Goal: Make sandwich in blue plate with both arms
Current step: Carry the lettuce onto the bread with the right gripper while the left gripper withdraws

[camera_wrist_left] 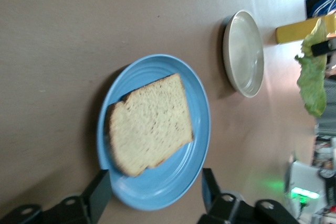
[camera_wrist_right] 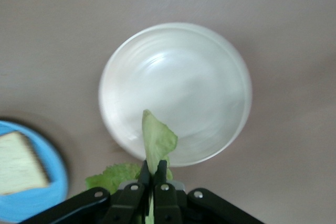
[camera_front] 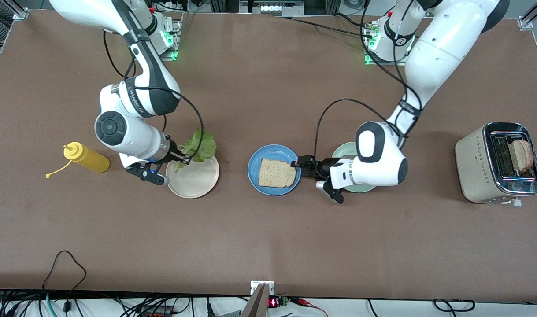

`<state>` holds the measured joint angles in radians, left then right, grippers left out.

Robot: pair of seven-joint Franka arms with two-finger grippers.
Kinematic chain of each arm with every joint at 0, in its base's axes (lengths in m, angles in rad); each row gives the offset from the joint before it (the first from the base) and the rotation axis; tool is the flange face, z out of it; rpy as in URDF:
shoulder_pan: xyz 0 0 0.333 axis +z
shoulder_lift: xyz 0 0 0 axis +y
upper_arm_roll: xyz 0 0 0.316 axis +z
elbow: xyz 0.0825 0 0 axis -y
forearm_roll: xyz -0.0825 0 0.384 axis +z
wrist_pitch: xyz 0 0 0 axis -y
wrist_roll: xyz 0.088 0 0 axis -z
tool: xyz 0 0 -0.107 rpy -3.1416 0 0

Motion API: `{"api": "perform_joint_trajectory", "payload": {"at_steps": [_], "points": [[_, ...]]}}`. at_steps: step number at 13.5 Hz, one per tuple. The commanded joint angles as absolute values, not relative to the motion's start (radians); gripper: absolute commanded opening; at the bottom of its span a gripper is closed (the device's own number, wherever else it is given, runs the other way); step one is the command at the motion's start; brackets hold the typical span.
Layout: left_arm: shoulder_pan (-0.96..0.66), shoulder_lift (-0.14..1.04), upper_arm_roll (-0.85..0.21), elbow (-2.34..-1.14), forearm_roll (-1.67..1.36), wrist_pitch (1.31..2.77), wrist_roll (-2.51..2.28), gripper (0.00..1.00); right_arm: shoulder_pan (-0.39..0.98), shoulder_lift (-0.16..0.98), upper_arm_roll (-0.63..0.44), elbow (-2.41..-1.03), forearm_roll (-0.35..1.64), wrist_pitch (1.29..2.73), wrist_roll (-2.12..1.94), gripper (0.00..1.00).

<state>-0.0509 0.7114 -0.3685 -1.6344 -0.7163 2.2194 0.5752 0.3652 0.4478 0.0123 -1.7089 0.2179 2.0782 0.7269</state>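
One slice of light brown toast lies flat on the blue plate; both also show in the left wrist view, toast and plate. My left gripper is open and empty at the plate's rim toward the left arm's end, one finger on each side of the rim. My right gripper is shut on a green lettuce leaf and holds it over the edge of the cream-white plate. In the right wrist view the leaf hangs from the shut fingertips.
A pale mint-green plate lies partly under my left wrist. A beige toaster with a second slice of toast in a slot stands at the left arm's end. A yellow squeeze bottle lies at the right arm's end.
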Motion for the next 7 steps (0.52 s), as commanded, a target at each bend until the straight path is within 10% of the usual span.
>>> {"api": "perform_joint_trajectory", "payload": {"at_steps": [1,7], "points": [[-0.032,0.545,-0.286,-1.724,-0.529,2.082,0.578,1.0,0.425,0.527,0.005,-1.612,0.323,2.072,0.878,0.0],[-0.025,0.351,-0.199,-1.627,0.074,1.791,0.508,1.0,0.554,0.731,0.005,-1.473,0.391,2.304,1.211,0.0]]}}
